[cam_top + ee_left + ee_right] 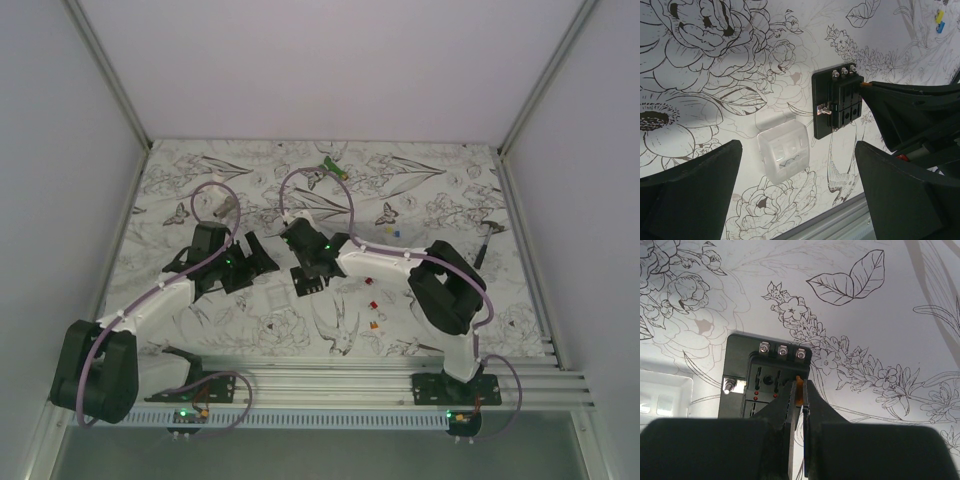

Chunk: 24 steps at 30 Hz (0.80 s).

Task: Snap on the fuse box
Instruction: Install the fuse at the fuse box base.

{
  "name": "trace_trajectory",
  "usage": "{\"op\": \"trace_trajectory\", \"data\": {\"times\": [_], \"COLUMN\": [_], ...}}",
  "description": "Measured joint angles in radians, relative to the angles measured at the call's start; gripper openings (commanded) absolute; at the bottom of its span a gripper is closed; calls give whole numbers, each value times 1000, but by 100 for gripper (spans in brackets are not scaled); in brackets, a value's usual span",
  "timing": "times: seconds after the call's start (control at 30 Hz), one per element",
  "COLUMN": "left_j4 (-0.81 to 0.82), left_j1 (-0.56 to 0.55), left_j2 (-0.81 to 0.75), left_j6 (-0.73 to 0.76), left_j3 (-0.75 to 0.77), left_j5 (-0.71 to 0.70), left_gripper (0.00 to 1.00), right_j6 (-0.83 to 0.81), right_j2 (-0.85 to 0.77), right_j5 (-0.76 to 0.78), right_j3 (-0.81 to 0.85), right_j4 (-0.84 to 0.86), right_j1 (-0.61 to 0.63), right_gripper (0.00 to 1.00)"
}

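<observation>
Fuse box [765, 380] lies flat on the desk [700, 75], lower left of the right wrist view, nothing pinning it.

Right hand [799, 397]: fingers pressed together on a small orange fuse [798, 386], tip poised over the box's right edge.

Left hand [797, 145]: fingers wide apart, hovering over a clear cover [783, 151] just left of the box.

Risks: the pinch on the fuse is thin, so a skewed push could tilt it or miss the slot. The box may skate on the smooth printed sheet (no hand steadying it).

Box: matte black hard plastic, square base, three bright screw heads along the top. Cover: frosted, rounded corners, probably slippery.
</observation>
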Motion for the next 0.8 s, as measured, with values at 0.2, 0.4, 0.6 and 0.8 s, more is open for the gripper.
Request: {"op": "trace_trajectory", "data": {"times": [0.2, 0.4, 0.6, 0.8], "left_j4": [0, 0, 0, 1], "left_j1": [0, 0, 0, -7], "left_j2": [0, 0, 0, 2], "left_j6": [0, 0, 0, -4], "left_j3": [0, 0, 0, 1], "left_j5": [0, 0, 0, 2], "left_gripper": [99, 100, 99, 99], "right_j6": [5, 10, 31, 51], "right_j2": [24, 45, 16, -5], "right_j5": [-6, -6, -6, -9], "right_j3": [42, 77, 24, -14], "right_j4": [-40, -72, -19, 26], "right_j1": [-1, -1, -3, -7], "right_gripper": [0, 0, 0, 9]}}
